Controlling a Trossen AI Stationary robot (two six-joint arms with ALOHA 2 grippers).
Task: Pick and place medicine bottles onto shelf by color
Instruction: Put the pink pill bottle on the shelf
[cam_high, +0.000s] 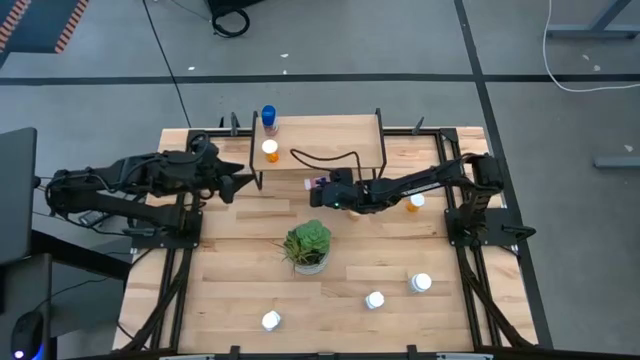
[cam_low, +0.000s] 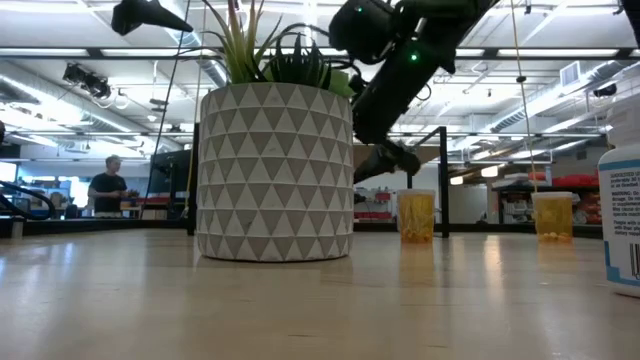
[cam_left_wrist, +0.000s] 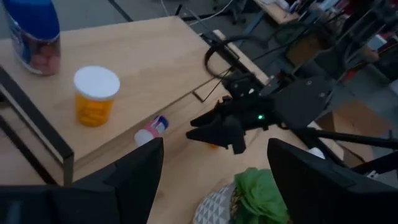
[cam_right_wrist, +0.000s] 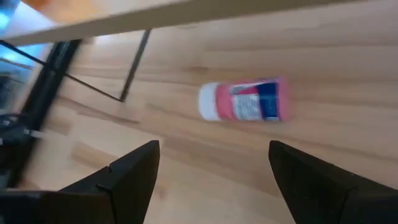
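Note:
The shelf (cam_high: 330, 135) stands at the table's far middle. On its left end stand a blue bottle (cam_high: 268, 118) and an orange white-capped bottle (cam_high: 270, 150); both also show in the left wrist view, the blue bottle (cam_left_wrist: 34, 34) and the orange bottle (cam_left_wrist: 94, 94). A pinkish bottle (cam_right_wrist: 245, 102) lies on its side on the table just in front of the shelf (cam_high: 316, 184). My right gripper (cam_high: 328, 190) is open right beside it, and its fingers (cam_right_wrist: 134, 165) do not touch it. My left gripper (cam_high: 240, 185) is open and empty by the shelf's left near corner.
A potted plant (cam_high: 307, 245) stands at the table's middle, just nearer than my right gripper. An orange bottle (cam_high: 415, 203) stands under my right arm. Three white-capped bottles (cam_high: 420, 283), (cam_high: 374, 299), (cam_high: 270, 320) stand near the front edge. My right arm's black cable (cam_high: 325, 157) loops above the shelf.

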